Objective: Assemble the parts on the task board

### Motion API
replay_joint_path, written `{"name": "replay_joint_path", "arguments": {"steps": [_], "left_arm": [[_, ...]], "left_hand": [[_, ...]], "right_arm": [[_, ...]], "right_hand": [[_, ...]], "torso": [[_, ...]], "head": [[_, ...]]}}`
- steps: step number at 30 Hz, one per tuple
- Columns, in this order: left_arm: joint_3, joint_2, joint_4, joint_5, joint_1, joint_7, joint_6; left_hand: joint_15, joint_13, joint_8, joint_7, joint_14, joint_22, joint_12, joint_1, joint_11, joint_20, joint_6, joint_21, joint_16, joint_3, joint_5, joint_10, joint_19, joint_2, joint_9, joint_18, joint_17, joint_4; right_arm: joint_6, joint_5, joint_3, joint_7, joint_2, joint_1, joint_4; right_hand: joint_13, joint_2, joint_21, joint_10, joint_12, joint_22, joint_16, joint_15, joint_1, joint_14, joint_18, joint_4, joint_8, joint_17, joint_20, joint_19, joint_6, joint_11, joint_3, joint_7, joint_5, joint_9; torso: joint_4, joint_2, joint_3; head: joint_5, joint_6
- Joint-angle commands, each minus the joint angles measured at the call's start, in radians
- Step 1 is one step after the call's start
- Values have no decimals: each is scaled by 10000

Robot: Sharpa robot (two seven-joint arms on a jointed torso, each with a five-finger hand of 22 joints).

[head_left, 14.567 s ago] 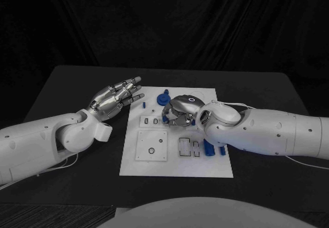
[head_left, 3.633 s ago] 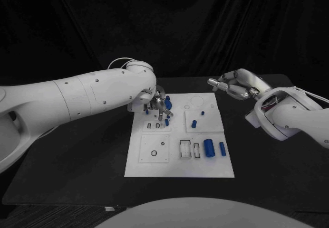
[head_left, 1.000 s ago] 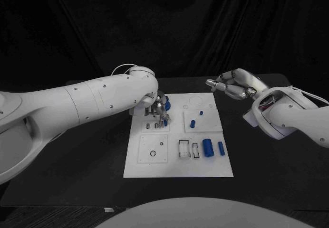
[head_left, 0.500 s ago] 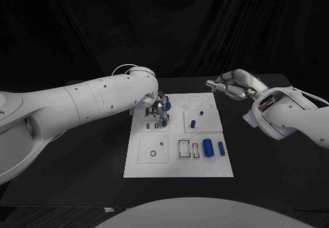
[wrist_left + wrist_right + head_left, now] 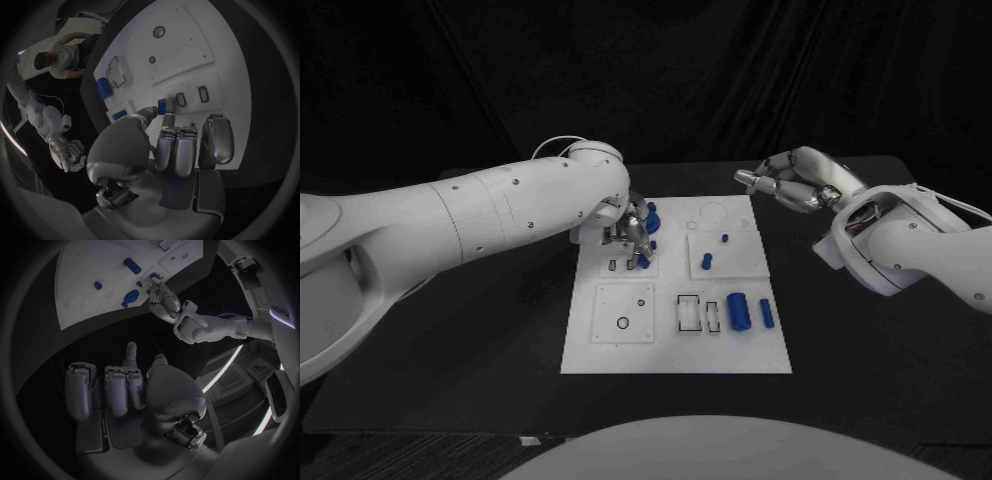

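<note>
The task board (image 5: 678, 355) lies flat in the middle of the black table (image 5: 444, 330); take it as your landmark. At its far-left corner the left hand (image 5: 629, 232) is down over the slotted plate, and in the left wrist view you see a small blue part (image 5: 162, 106) pinched between its thumb and a fingertip, right beside two upright slots (image 5: 191, 96). Whether the part's tip is already inside a slot, you cannot tell.

Recesses on the board: a rectangular frame (image 5: 691, 311) in the near half looks unfilled. Just right of it stands a fat blue cylinder (image 5: 737, 311), and right of that a slimmer blue peg (image 5: 766, 311), apart from each other. The square plate toward the near-left carries a small dark ring (image 5: 620, 322). In the far-right panel lie a short blue peg (image 5: 707, 263) and a smaller blue piece (image 5: 724, 238). A larger blue piece (image 5: 651, 216) sits at the far edge, half hidden by the left hand.

The left arm (image 5: 459, 230) crosses the table left of the board and blocks your sight of that far-left corner.

The right hand (image 5: 788, 181) hovers off the board's far-right corner, above the table, fingers curled in with nothing in them.
</note>
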Motion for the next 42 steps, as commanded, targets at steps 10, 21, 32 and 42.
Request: {"name": "replay_joint_path", "arguments": {"steps": [10,21,32,42], "left_arm": [[8,-616,549,18,-11,147,-871],[8,-1216,1065,19,5,-35,-1582],[8,-1428,1297,19,13,-379,-1671],[7,-1515,1423,20,13,-560,-1582]], "left_hand": [[-86,2628,121,-102,1055,199,-6,-192,-92,-58,41,-46,26,843,217,1022,109,-306,240,-101,2633,-492],[-127,2628,280,-143,1055,278,-6,-369,-134,-95,163,-29,26,1265,429,1022,185,-411,453,-115,2633,-705],[-143,2628,313,-154,1055,268,-6,-627,-148,-113,155,-68,26,1395,404,1022,179,-450,535,-108,2633,-648],[-146,2628,314,-159,1055,259,-6,-665,-152,-116,147,-82,26,1424,372,1022,171,-445,548,-105,2633,-639]], "right_arm": [[29,-11,7,-171,-14,-39,-22],[69,3,7,-197,-11,-50,-49],[130,89,7,-185,40,-69,-90],[187,96,6,-218,60,-109,-111]], "right_hand": [[2612,48,-92,1063,24,2310,16,-34,118,1056,166,22,54,2621,-24,525,19,-84,41,-59,27,13],[2612,58,-115,1063,24,2300,4,-35,116,1051,172,24,54,2603,-25,511,16,-84,39,-59,22,12],[2612,67,-144,1063,24,2289,-10,-35,118,1046,181,23,54,2580,-25,492,12,-84,38,-59,20,11],[2612,79,-170,1063,24,2279,-15,-35,148,1044,187,10,55,2574,-27,477,4,-84,42,-59,38,7]], "torso": [[5,-3,-1],[7,-15,4],[2,-6,2],[4,-5,4]], "head": [[63,-2],[96,-2],[165,-2],[203,-2]]}}
